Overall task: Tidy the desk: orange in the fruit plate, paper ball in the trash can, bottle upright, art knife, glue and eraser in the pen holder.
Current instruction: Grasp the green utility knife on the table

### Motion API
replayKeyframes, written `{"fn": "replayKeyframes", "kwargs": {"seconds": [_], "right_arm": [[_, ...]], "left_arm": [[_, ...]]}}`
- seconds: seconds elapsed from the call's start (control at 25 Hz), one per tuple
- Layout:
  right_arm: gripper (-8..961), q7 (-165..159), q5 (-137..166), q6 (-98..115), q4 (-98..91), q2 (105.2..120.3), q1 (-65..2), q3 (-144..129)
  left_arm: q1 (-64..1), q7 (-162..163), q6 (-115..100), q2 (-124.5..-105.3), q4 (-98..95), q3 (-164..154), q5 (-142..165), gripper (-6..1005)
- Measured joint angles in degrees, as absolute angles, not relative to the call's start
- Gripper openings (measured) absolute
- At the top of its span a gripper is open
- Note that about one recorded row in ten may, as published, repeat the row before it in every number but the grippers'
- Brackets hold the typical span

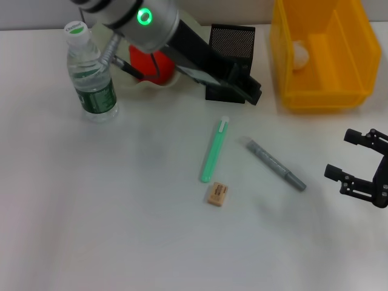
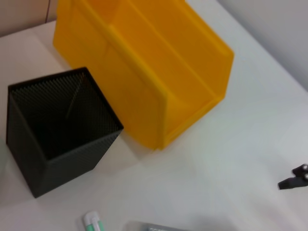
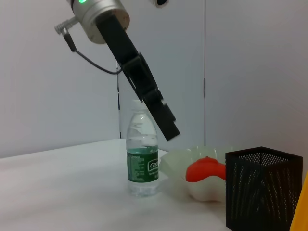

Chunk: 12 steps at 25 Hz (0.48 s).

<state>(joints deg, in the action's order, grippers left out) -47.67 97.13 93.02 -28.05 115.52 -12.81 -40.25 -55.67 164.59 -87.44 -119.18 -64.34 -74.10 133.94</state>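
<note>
The bottle (image 1: 91, 79) stands upright at the far left. Beside it, partly behind my left arm, the orange (image 1: 151, 65) lies in the pale fruit plate (image 1: 173, 77). My left gripper (image 1: 247, 91) hovers just in front of the black mesh pen holder (image 1: 231, 43), holding nothing that I can see. The paper ball (image 1: 300, 56) rests inside the yellow trash can (image 1: 321, 91). On the table lie a slim green art knife (image 1: 214, 150), a grey pen-shaped glue stick (image 1: 276, 163) and the tan eraser (image 1: 217, 194). My right gripper (image 1: 347, 156) waits open at the right edge.
The left wrist view shows the pen holder (image 2: 62, 130) with nothing inside, close against the trash can (image 2: 144, 72). From the right wrist, the bottle (image 3: 142, 154), the fruit plate (image 3: 175, 166) with the orange (image 3: 206, 169) and the pen holder (image 3: 262, 187) stand in a row.
</note>
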Motion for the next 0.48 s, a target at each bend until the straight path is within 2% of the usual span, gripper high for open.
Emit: {"fn": "replayKeyframes", "kwargs": {"seconds": [0.48], "right_arm": [[805,-47.10,97.11,90.53,-27.88,116.53,-12.84,-40.25]], "left_arm": [[-56.56,164.08,-76.01,-119.17,-57.47,-87.34,136.75,794]]}}
